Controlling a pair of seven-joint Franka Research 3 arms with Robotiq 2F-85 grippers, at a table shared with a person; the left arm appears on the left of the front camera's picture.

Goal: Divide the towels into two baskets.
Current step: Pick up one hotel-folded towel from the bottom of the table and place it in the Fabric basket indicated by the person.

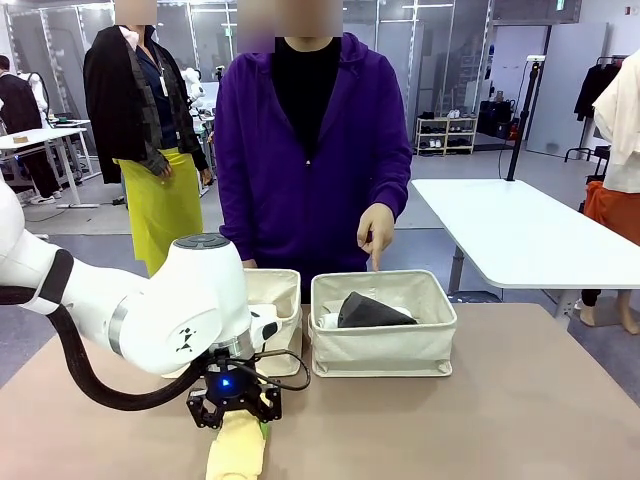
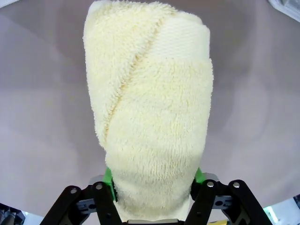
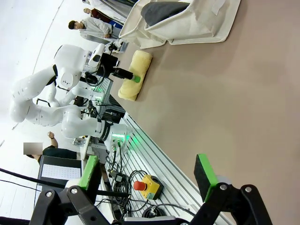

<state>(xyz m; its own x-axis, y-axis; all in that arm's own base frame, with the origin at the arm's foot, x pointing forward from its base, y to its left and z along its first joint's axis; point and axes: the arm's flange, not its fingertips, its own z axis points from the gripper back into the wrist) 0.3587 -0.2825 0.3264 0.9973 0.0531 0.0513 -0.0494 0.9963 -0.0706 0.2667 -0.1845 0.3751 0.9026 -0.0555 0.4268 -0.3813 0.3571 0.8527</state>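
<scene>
The yellow towel (image 1: 238,452) lies on the table near the front edge, left of centre. My left gripper (image 1: 235,405) is down on it, with the green pads (image 2: 108,178) pressed into both sides of the yellow towel (image 2: 150,122). The right basket (image 1: 383,345) holds the dark grey towel (image 1: 372,312), with a bit of white cloth (image 1: 328,320) beside it. The left basket (image 1: 280,295) is half hidden behind my arm, and its inside is hidden. The person's hand (image 1: 375,232) points down at the right basket. My right gripper (image 3: 147,171) is held open off to the side. The pink towel is out of view.
A box with a red stop button (image 3: 147,185) sits off the table's near edge. A white table (image 1: 520,235) stands behind at the right. The person in purple is close to the far edge, and another person stands farther back.
</scene>
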